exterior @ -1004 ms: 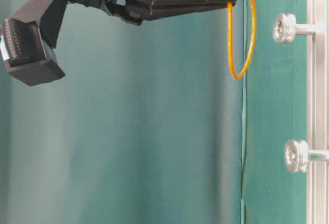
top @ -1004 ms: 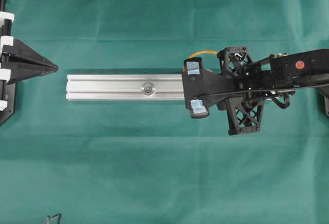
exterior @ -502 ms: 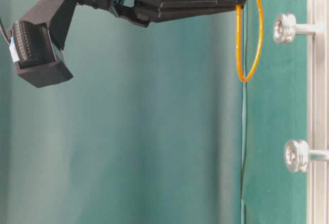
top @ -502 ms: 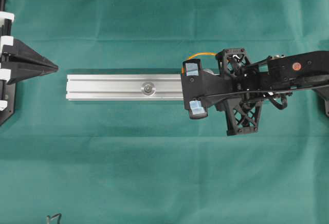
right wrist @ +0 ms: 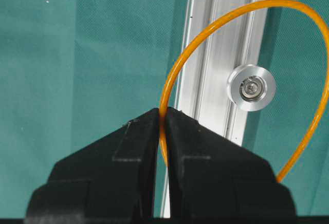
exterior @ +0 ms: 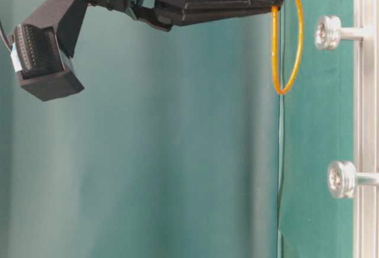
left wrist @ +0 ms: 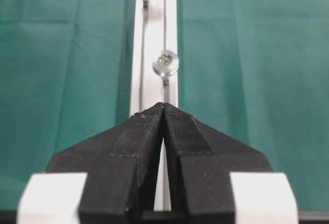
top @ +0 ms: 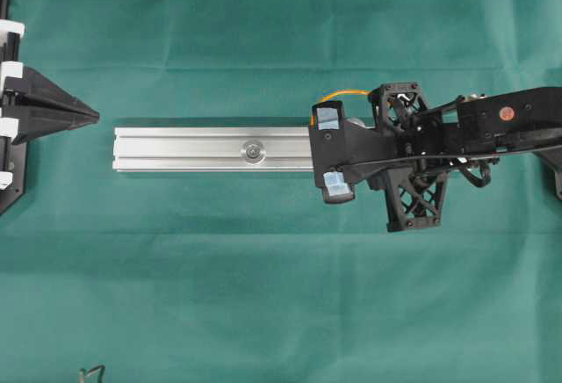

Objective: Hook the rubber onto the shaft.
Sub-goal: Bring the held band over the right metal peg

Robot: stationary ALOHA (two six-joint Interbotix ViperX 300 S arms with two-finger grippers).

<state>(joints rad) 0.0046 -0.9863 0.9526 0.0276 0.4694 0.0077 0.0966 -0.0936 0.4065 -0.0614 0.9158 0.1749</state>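
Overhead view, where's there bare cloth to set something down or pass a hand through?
Bare green cloth spreads wide below the aluminium rail and above it. A narrower strip lies between the rail's end and the parked left gripper. It is crowded at the rail's other end, where the right gripper holds the rubber band over it.
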